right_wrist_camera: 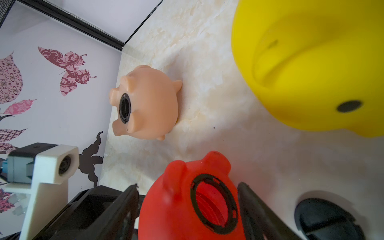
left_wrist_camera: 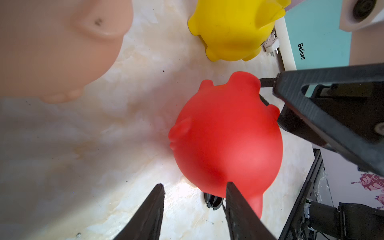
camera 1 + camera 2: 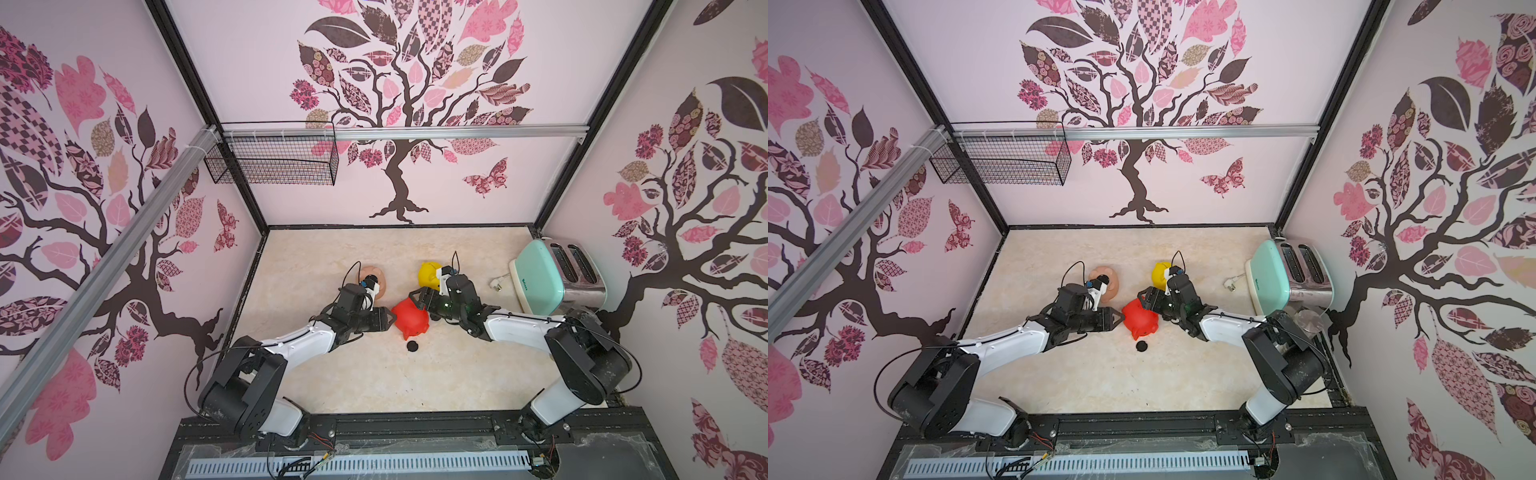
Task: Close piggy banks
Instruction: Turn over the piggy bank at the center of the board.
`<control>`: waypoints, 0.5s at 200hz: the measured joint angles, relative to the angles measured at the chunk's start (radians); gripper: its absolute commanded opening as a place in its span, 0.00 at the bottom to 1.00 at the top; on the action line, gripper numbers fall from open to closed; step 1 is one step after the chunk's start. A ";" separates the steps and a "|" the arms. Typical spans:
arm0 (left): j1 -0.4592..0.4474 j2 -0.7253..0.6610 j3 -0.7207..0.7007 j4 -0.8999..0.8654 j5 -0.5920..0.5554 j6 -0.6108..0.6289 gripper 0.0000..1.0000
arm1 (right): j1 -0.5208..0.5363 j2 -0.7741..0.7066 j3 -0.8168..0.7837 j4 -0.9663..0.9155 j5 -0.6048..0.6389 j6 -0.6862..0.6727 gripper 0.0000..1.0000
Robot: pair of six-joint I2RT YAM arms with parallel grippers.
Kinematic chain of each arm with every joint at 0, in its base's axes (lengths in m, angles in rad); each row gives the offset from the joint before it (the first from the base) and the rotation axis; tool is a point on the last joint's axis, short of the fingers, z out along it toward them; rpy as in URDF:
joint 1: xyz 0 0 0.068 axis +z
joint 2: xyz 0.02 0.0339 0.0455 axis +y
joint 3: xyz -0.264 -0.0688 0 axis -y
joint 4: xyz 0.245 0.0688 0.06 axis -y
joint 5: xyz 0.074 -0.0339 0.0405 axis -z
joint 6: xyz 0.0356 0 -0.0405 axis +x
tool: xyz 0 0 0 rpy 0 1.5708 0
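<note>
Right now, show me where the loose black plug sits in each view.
In a top view: black plug on the table, just nearer the robot than the red piggy bank.
In a top view: black plug, same spot.
Left wrist: black plug half hidden behind the red piggy bank.
Right wrist: black plug cut by the picture's edge, beside the red piggy bank.
Shared landmark: the red piggy bank.

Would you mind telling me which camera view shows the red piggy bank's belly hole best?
The right wrist view: the red piggy bank turns its belly hole to that camera, open and black-rimmed. Both top views and the left wrist view show only the pig's smooth outside, hole hidden.
</note>
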 measured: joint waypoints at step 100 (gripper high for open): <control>0.000 0.020 0.000 0.005 0.001 -0.001 0.50 | 0.039 0.041 0.000 0.093 -0.008 -0.005 0.79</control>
